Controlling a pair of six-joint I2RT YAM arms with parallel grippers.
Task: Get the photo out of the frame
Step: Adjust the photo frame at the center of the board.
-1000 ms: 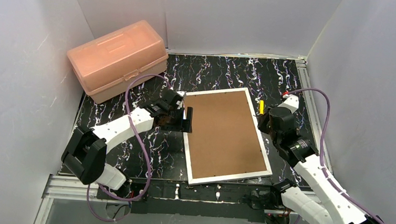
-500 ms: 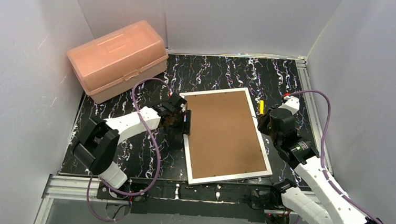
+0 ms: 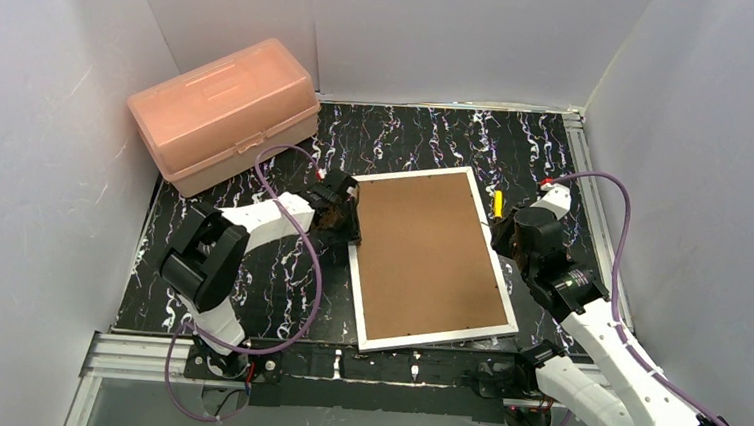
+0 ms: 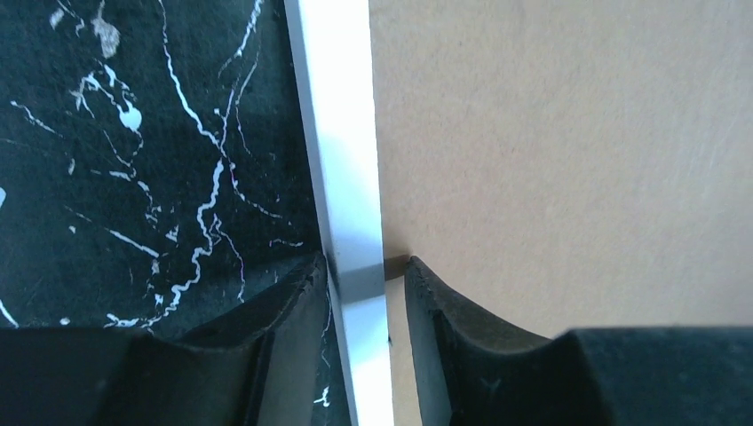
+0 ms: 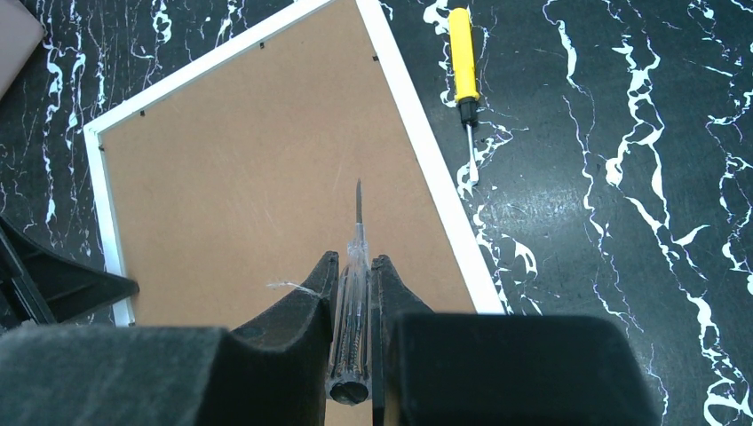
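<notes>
Brown fibreboard faces up: the frame (image 3: 430, 257) lies flat, back upward, in the middle of the black marbled table (image 3: 278, 286). Small dark tabs (image 5: 142, 113) dot the inside of its thin white border. The left gripper (image 4: 364, 266) stands astride the left border, fingers apart, one on the table side and one over the board. The right gripper (image 5: 355, 266) is clamped on a clear-handled screwdriver (image 5: 358, 240), tip over the board. A yellow-handled screwdriver (image 5: 460, 53) lies just beside the frame's right edge.
</notes>
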